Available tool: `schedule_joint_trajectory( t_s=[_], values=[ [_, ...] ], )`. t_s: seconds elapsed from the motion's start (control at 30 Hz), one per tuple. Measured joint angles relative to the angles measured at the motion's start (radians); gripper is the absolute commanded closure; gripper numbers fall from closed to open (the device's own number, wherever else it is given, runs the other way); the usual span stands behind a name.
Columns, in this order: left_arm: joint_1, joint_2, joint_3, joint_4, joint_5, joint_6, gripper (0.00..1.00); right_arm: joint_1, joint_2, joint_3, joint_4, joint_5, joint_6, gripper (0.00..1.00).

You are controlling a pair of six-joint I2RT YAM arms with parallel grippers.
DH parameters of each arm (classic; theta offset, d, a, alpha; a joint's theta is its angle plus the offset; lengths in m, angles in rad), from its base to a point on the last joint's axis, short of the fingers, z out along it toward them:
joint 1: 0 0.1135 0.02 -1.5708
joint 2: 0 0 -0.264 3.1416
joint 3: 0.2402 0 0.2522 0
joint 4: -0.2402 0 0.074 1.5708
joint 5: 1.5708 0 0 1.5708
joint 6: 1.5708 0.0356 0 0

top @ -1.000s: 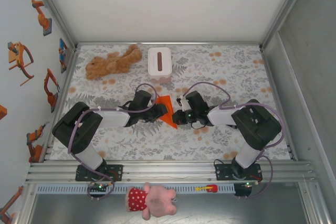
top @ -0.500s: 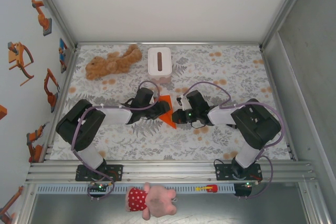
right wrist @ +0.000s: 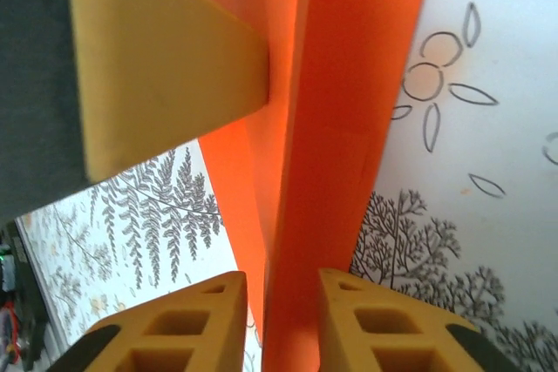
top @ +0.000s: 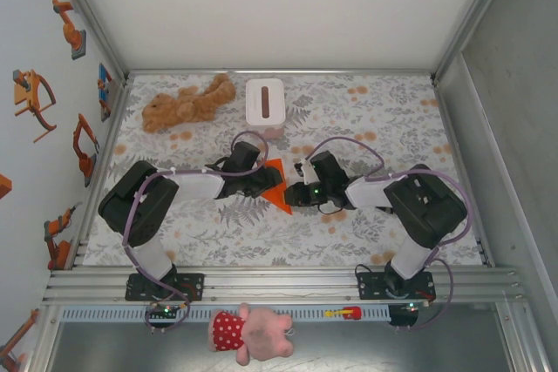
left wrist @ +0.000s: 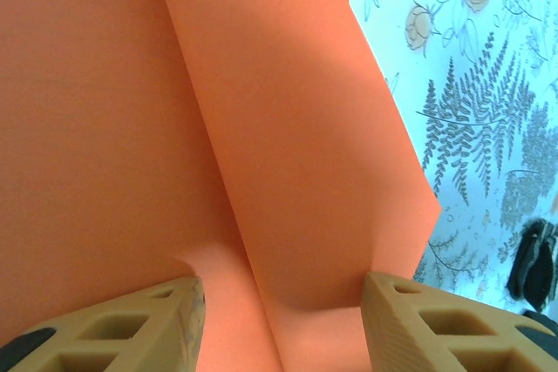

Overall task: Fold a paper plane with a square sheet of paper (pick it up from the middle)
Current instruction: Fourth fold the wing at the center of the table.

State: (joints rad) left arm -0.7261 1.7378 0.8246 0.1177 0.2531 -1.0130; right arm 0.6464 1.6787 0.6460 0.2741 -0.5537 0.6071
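The orange sheet of paper lies folded into a pointed wedge on the patterned table, tip toward the near side. My left gripper comes at it from the left. In the left wrist view the orange paper shows a long crease, and the left gripper is open with its tan fingers spread wide on the paper. My right gripper meets the paper from the right. In the right wrist view a raised orange fold runs between the slightly parted fingers of the right gripper, touching the right finger.
A white tissue box stands at the back centre, and a brown teddy bear lies to its left. A pink plush toy sits beyond the near rail. Metal frame rails bound the table.
The right gripper's jaws have parted from shut, loosening on the raised fold. The left arm has crept right toward the paper, its jaws widening a little.
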Motion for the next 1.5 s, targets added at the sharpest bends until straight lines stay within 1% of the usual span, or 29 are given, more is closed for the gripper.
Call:
schedule_joint_trajectory(
  t_s=[0.1,0.23,0.43,0.6,0.87,1.1,1.5],
  values=[
    [0.000,0.003,0.014,-0.032,-0.015,-0.008,0.52,-0.001,-0.056,-0.021,-0.004,0.031,-0.001,0.66],
    [0.000,0.008,0.021,-0.044,-0.021,-0.024,0.54,-0.001,-0.114,-0.045,-0.003,0.080,0.000,0.66],
    [0.000,0.018,0.033,-0.060,-0.024,-0.041,0.56,-0.001,-0.117,-0.058,0.004,0.102,0.014,0.67],
    [0.000,0.024,0.042,-0.066,-0.024,-0.048,0.56,-0.001,-0.075,-0.058,0.032,0.085,0.027,0.69],
    [0.000,0.038,0.077,-0.119,-0.025,-0.049,0.56,-0.002,-0.012,-0.041,0.049,0.035,0.031,0.76],
    [0.000,0.051,0.104,-0.160,-0.025,-0.054,0.56,-0.001,-0.002,-0.035,0.059,0.011,0.029,0.80],
    [0.000,0.063,0.131,-0.198,-0.025,-0.055,0.55,-0.001,0.026,-0.026,0.066,-0.011,0.029,0.81]
  ],
)
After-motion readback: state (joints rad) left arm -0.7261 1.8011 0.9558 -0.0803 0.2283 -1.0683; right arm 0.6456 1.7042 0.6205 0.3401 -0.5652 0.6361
